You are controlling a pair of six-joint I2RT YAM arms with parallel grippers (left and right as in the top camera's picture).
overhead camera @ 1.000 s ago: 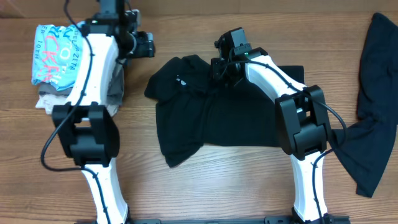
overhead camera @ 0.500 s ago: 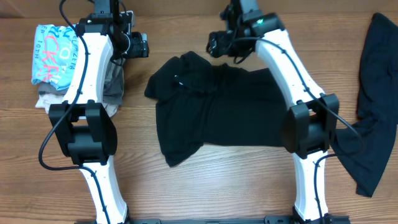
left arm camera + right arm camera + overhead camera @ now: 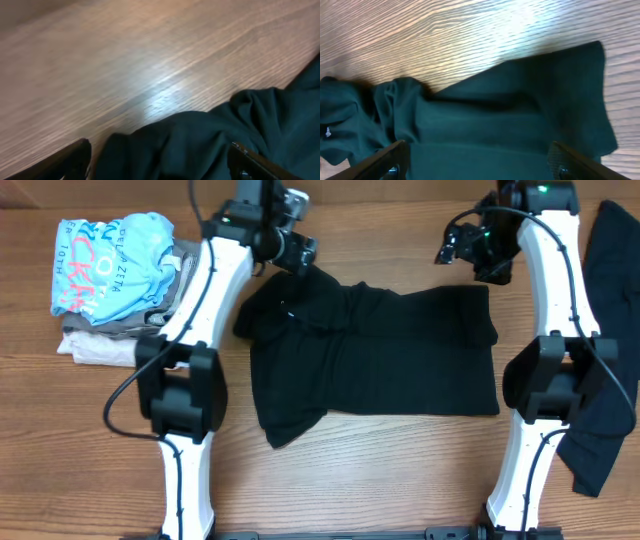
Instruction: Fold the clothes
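The black garment (image 3: 380,355) lies spread on the wooden table (image 3: 380,480) at the centre of the frame. Its right portion is flat and roughly rectangular. Its left end is bunched and creased around the collar, where a small white tag (image 3: 290,307) shows. A second black garment (image 3: 612,270) lies crumpled along the right edge, partly hidden behind the right arm. The left arm rises from the bottom edge to the upper centre, with the left gripper (image 3: 300,252) at the bunched top-left edge of the central garment; whether it touches the cloth cannot be judged. In the left wrist view its fingers (image 3: 72,160) stand wide apart with nothing held, folds of cloth lying below them. The right arm reaches up the right side, with the right gripper (image 3: 460,248) over bare wood just above the garment's top-right corner. Its fingers (image 3: 387,162) are likewise spread and empty. At upper left, a light-blue shirt (image 3: 115,265) tops a stack of grey and beige folded garments (image 3: 95,340).
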